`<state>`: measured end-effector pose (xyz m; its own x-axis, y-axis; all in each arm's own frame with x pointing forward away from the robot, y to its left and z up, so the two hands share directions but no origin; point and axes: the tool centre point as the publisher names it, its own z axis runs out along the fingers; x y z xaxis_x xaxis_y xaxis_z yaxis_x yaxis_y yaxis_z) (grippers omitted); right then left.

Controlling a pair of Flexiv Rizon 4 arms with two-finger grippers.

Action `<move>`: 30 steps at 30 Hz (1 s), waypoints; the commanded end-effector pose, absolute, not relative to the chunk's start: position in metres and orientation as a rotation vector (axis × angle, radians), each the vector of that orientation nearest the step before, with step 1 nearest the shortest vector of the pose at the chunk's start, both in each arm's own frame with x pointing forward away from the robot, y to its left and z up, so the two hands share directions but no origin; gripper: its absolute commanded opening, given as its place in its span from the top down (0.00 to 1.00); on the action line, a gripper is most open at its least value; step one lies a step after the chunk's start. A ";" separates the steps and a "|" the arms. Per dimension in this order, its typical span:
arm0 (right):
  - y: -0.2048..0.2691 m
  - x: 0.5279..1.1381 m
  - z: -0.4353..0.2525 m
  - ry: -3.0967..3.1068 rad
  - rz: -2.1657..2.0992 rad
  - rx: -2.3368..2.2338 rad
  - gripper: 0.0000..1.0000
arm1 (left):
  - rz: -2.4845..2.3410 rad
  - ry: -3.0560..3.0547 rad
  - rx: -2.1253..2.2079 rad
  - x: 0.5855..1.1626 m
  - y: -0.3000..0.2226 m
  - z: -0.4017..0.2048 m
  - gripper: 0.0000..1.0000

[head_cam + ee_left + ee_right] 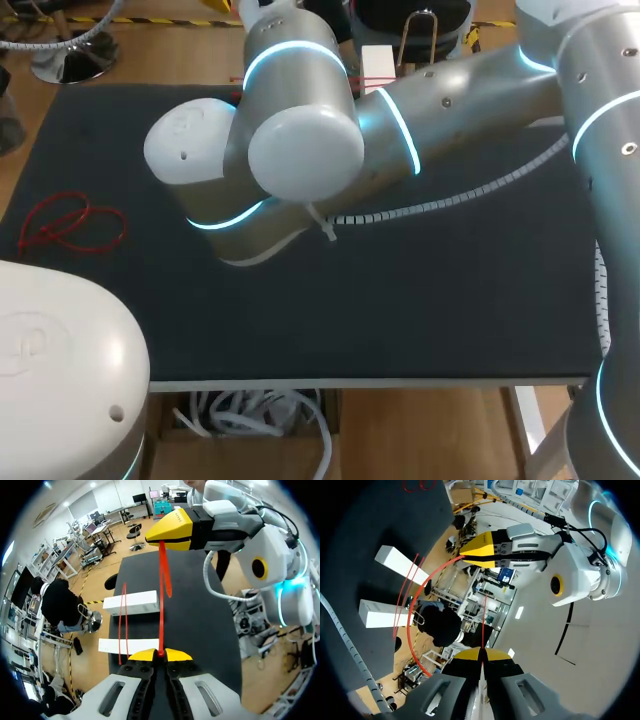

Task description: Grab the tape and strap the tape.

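The tape is a thin red strap [162,595] held in a slack curve between my two grippers above the table's far edge. In the left wrist view my left gripper [160,653] is shut on one end, and my right gripper [164,541] pinches the other end straight ahead. In the right wrist view my right gripper [481,652] is shut on the strap [483,620], with my left gripper [470,555] facing it. A red loop [122,625] runs around two white blocks [132,602] under the strap. In the head view both grippers are mostly out of sight.
A bundle of loose red straps [70,225] lies at the mat's left side. A white spiral cable wrap [450,200] trails across the black mat [400,310] from my right arm. One white block [378,62] shows at the far edge.
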<state>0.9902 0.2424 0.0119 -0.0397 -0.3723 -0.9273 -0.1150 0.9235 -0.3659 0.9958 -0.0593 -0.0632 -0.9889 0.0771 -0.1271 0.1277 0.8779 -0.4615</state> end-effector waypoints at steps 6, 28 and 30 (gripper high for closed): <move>0.245 0.989 0.016 1.585 -0.247 -0.397 1.00 | -0.728 2.946 0.161 0.996 -0.059 -0.062 1.00; 0.265 0.989 0.003 1.429 -0.631 -0.496 1.00 | -0.728 2.946 0.161 0.996 -0.059 -0.062 1.00; 0.268 0.990 0.000 1.431 -0.630 -0.501 1.00 | -0.728 2.946 0.161 0.996 -0.059 -0.062 1.00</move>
